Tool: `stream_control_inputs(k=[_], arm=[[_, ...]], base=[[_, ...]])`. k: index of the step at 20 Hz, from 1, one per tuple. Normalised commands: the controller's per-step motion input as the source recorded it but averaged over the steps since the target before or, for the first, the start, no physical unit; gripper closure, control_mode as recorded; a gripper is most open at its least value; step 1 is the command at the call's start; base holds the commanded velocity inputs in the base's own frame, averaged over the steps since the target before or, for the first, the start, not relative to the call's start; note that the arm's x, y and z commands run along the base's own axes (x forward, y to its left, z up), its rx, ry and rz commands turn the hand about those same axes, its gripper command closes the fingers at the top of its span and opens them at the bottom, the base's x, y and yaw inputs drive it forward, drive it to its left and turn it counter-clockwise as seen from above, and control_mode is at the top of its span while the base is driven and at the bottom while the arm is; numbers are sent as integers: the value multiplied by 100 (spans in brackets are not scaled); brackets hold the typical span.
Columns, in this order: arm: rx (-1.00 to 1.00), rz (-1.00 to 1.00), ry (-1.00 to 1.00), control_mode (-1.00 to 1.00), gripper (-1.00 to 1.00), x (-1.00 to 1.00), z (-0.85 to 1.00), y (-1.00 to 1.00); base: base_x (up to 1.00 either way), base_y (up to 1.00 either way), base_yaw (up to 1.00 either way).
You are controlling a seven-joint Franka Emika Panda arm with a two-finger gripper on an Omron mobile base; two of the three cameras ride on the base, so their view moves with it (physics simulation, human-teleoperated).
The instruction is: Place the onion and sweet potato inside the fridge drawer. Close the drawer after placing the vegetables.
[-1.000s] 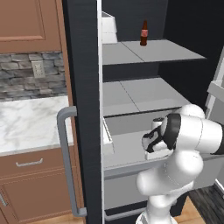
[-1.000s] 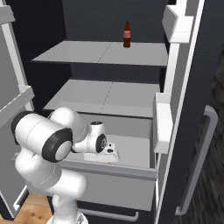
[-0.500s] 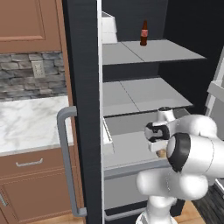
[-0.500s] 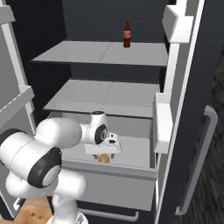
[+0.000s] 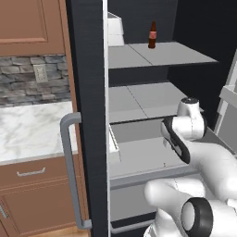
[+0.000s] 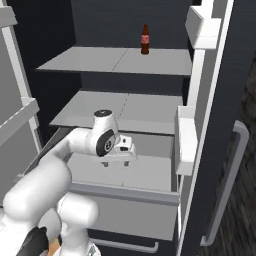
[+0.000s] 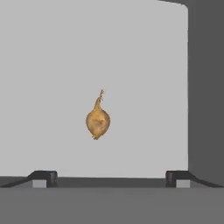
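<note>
The onion (image 7: 98, 121), a golden-brown bulb with a thin stalk tip, lies alone on the pale floor of the fridge drawer (image 7: 52, 65). Straight above it hangs my gripper (image 7: 110, 177), open, with its dark fingertips spread wide and nothing between them. From the right base view the gripper (image 6: 116, 163) points down into the pulled-out light-grey fridge drawer (image 6: 125, 200), below the lower shelf. In the left base view the same fridge drawer (image 5: 139, 159) stands open with my white arm reaching over it. The sweet potato is out of view.
A brown bottle (image 6: 145, 39) stands on the top shelf. The lower shelf (image 6: 120, 107) overhangs the back of the drawer. Door bins (image 6: 186, 140) flank the drawer's right side. A dark fridge door with a grey handle (image 5: 69, 171) stands on the left, beside a marble counter (image 5: 28, 134).
The jaws have spread from partly closed to wide open. The onion has left them and now lies on the drawer floor. The arm has lifted higher over the drawer.
</note>
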Motion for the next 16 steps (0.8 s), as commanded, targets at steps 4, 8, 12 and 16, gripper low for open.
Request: stream_control_inputs(k=[4,8,12,16], arm=[[1,-5,-24,-100,-100,-84,71,0],[2,-3,-6,-100,-100,-82,12,0],[0,1,0,-100,-100,-25,0,8],[0,0,1,-100,-100,-8,0,0]], base=[[0,0,0],[0,0,0],[0,0,0],[0,0,0]])
